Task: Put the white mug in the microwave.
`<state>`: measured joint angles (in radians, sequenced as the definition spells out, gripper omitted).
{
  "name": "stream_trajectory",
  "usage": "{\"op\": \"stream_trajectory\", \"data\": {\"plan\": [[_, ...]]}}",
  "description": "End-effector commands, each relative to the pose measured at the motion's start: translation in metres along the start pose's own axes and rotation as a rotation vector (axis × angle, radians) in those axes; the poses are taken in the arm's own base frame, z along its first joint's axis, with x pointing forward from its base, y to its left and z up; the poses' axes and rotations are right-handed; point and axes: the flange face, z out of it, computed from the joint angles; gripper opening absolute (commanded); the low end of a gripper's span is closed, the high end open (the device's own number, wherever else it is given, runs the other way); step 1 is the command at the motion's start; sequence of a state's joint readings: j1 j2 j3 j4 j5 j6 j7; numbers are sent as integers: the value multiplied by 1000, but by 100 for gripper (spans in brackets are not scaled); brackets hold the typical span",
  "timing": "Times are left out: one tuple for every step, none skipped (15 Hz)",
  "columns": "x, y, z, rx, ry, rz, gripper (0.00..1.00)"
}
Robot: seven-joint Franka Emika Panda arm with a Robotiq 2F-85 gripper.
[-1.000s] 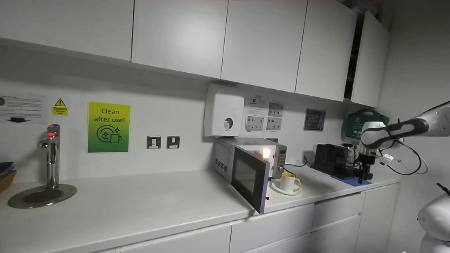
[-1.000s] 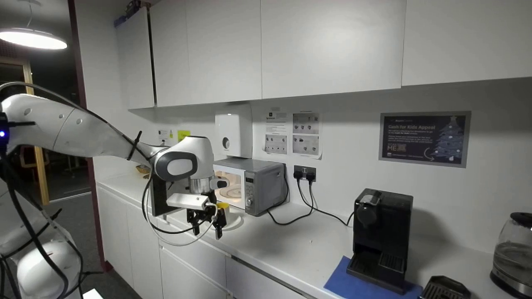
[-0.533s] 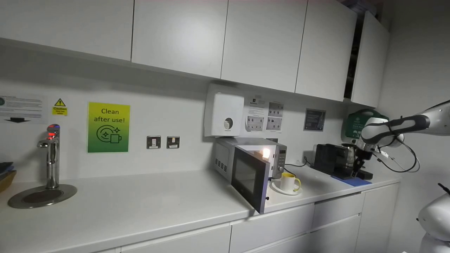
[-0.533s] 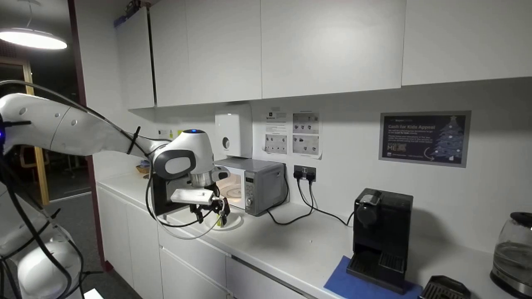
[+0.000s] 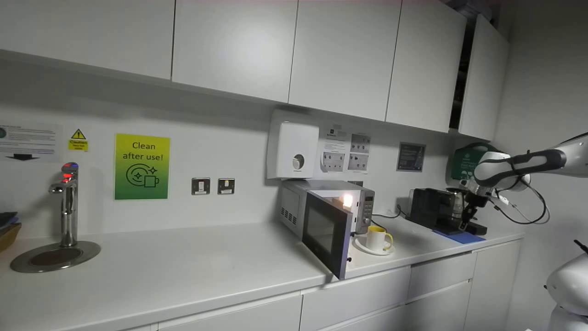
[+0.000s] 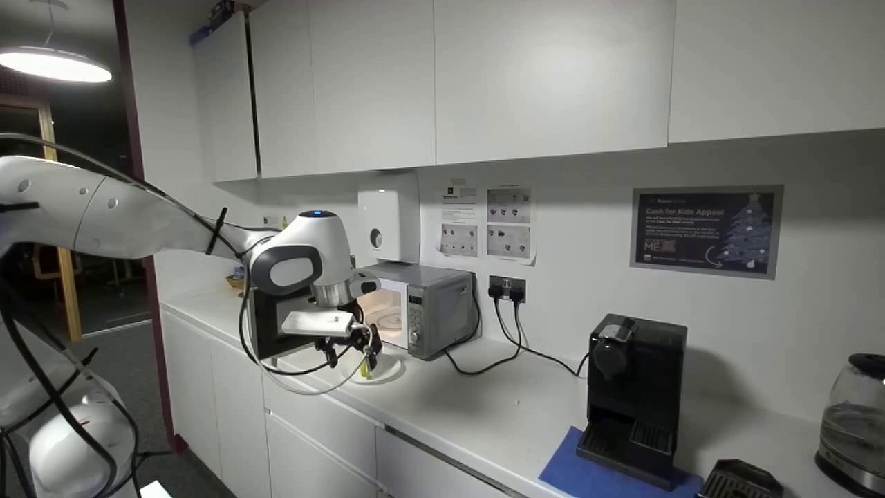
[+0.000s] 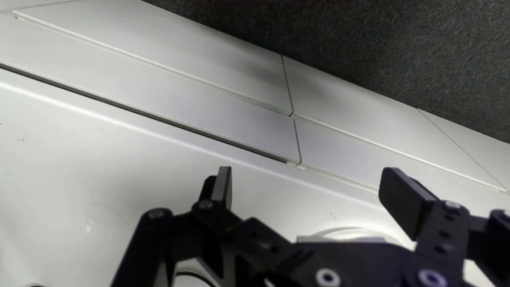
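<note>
The white mug point(image 5: 375, 240), with a yellow inside and yellow handle, stands upright on a white plate point(image 5: 359, 246) beside the microwave. In an exterior view, only part of its yellow handle point(image 6: 364, 369) shows behind my gripper. The grey microwave point(image 5: 317, 185) has its door point(image 5: 327, 232) swung open and its inside lit; it also shows in an exterior view point(image 6: 442, 311). My gripper point(image 7: 306, 177) is open and empty, tilted above the counter. It is apart from the mug, on the coffee machine side point(image 5: 465, 224). In the wrist view the plate's edge point(image 7: 350, 232) shows; the mug is hidden.
A black coffee machine point(image 6: 632, 394) stands on a blue mat point(image 6: 561, 460), with a glass jug point(image 6: 854, 422) beyond. Black cables point(image 6: 477, 366) run along the counter behind the microwave. The counter's front edge point(image 7: 255, 163) passes under my gripper. A tap point(image 5: 69, 207) stands at the far end.
Over the last second my hand has tilted, its fingers swinging up and toward the mug and microwave. Since half a second ago it has shifted only slightly. The mug and microwave have not moved.
</note>
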<state>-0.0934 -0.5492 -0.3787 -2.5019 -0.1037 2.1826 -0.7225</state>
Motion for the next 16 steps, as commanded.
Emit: {"op": "stream_trajectory", "data": {"plan": [[8,0,9,-9,24,-19,100],[13,0,16,3,34,-25,100],[19,-1,24,4,41,-43,100],[26,-3,34,13,51,-60,100],[33,-4,41,22,66,-73,100],[40,-4,49,28,82,-84,100],[46,-5,56,37,97,-92,100],[52,-5,63,43,112,-99,100],[56,-5,70,53,129,-96,100],[60,-5,76,59,144,-91,100],[62,-4,83,63,160,-84,100],[65,-3,88,70,176,-73,100],[68,-3,93,76,194,-59,100],[70,-3,98,80,209,-46,100],[72,-3,102,84,228,-40,100],[75,-4,107,90,238,-39,100]]}}
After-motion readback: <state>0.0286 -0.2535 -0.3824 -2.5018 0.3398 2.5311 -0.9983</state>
